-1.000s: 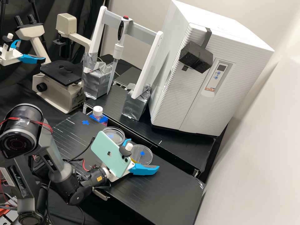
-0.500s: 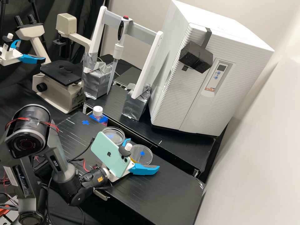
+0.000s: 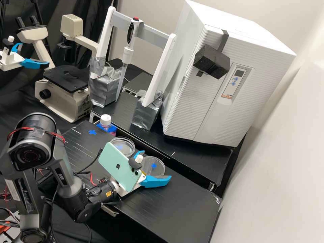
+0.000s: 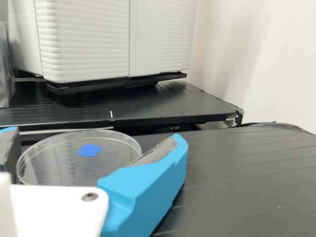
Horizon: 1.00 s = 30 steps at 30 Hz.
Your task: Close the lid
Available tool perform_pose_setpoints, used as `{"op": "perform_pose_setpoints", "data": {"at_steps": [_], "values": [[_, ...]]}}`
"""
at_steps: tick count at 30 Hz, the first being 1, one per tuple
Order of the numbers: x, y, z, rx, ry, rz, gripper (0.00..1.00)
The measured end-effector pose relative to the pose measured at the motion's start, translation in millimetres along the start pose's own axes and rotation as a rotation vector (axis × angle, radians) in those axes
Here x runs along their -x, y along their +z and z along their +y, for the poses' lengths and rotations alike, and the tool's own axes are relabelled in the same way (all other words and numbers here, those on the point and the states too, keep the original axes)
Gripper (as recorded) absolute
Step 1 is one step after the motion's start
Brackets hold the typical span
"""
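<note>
Clear plastic lid, probably light, stiff, slippery and easy to crack; best taken lightly by opposite sides of its rim, not across the flat top. It lies flat between the spread fingers of the claw, not gripped; other clear dish sits just beside the claw.

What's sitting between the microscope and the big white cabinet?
In the high view, between the microscope and the cabinet stands a white frame on silver-wrapped blocks, with a pipette at its crossbar.
</note>
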Motion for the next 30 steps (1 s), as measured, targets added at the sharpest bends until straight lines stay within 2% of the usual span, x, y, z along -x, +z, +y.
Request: {"op": "perform_pose_setpoints", "data": {"at_steps": [21, 26, 28, 30], "values": [[-2.1, -0.9, -0.6, -0.005, 0.0, 0.007, 0.0], [-0.3, -4.4, 1.5, -0.024, 0.001, 0.009, 0.0], [2.5, -7.9, 3.7, -0.042, -0.005, 0.01, 0.0], [7.2, -16.7, 7.9, -0.046, 0.004, 0.041, 0.0]]}}
